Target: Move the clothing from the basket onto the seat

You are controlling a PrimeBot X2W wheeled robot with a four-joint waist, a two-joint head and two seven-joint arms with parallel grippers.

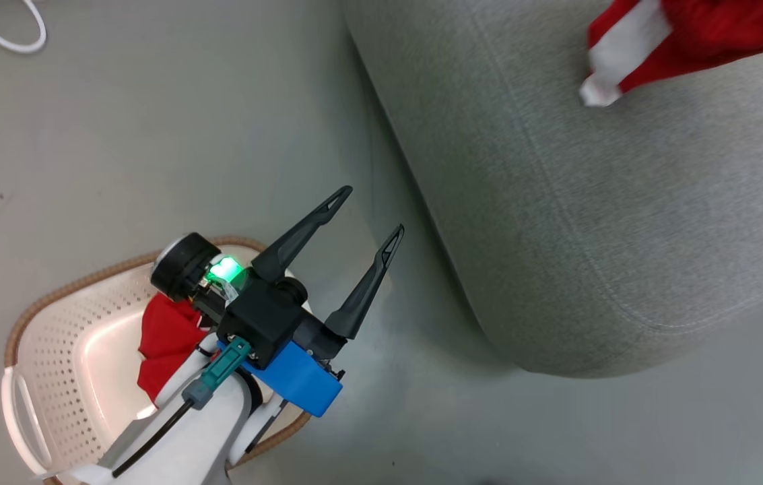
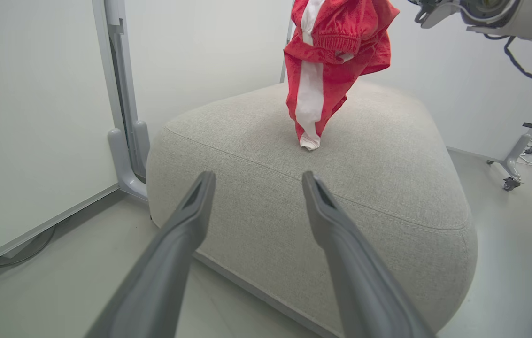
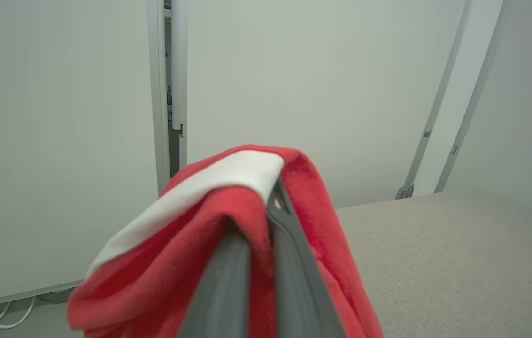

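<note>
Grey floor [image 1: 118,135], white wall panels [image 2: 26,117], white cable [image 1: 11,49]

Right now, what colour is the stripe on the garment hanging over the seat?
White, on the red garment; clearest in the left wrist view.

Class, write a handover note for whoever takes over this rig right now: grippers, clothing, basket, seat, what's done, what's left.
Left gripper: open, empty, above the basket's edge, pointing at the seat.
Right gripper: shut on a red garment hanging over the seat, lower tip at the cushion.
Basket: on the floor beside the seat, a second garment inside.
Done: one garment out and over the seat, not released.
Left: release it, then fetch the second garment.
</note>
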